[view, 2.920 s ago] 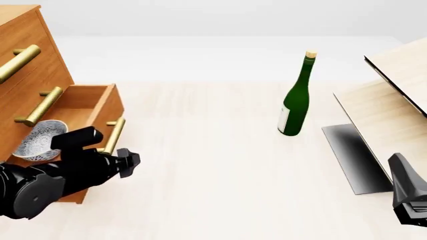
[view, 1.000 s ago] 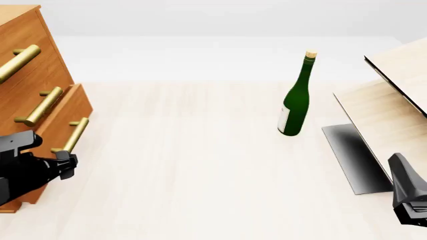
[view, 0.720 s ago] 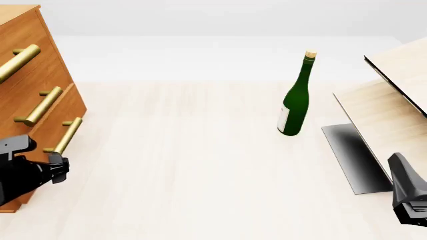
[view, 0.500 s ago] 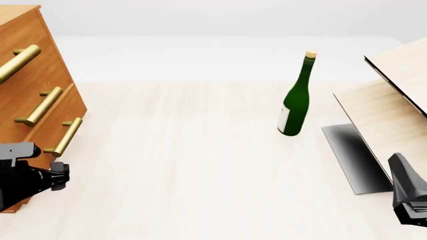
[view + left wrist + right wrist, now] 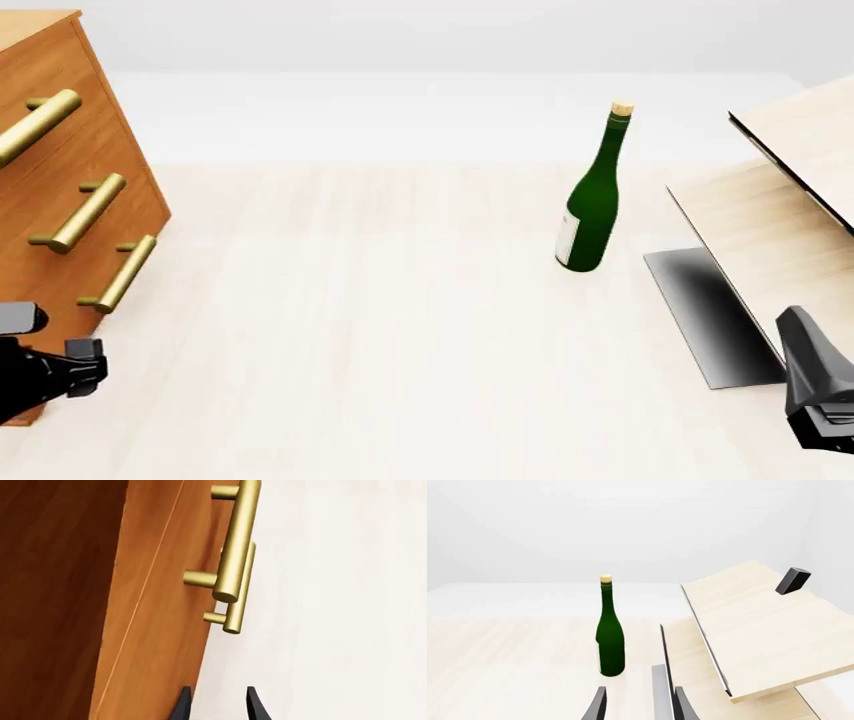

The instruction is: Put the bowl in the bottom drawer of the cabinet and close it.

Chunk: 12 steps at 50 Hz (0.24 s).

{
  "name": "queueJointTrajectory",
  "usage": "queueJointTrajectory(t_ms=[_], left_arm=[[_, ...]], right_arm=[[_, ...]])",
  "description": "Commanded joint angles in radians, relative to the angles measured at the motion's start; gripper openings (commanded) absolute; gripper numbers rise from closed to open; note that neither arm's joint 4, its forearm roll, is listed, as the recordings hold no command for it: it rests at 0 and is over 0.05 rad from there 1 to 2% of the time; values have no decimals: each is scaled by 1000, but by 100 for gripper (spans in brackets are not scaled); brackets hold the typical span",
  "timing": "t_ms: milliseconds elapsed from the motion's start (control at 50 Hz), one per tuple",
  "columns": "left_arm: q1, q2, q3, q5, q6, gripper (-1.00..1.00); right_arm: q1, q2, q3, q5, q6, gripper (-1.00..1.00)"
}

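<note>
- the lowest orange-brown wooden drawer with brass bar handle (image 5: 118, 274) is sitting flush in the tall orange-brown wooden cabinet (image 5: 67, 160) at nine o'clock on the pale bench (image 5: 400, 340).
- the left end effector (image 5: 83, 364) is hovering just beside it, fingers slightly apart, empty.
- the right end effector (image 5: 639, 706) is idling at four o'clock, fingers slightly apart.

No legible text anywhere, even on the wine bottle (image 5: 589, 205) label.
</note>
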Motion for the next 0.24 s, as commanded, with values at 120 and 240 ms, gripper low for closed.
queueJointTrajectory(t_ms=[120, 240], left_arm=[[229, -89, 56, -70, 165, 100], [147, -56, 21, -53, 115, 100]], right_arm=[[0, 0, 0, 0, 0, 100], [0, 0, 0, 0, 0, 100]])
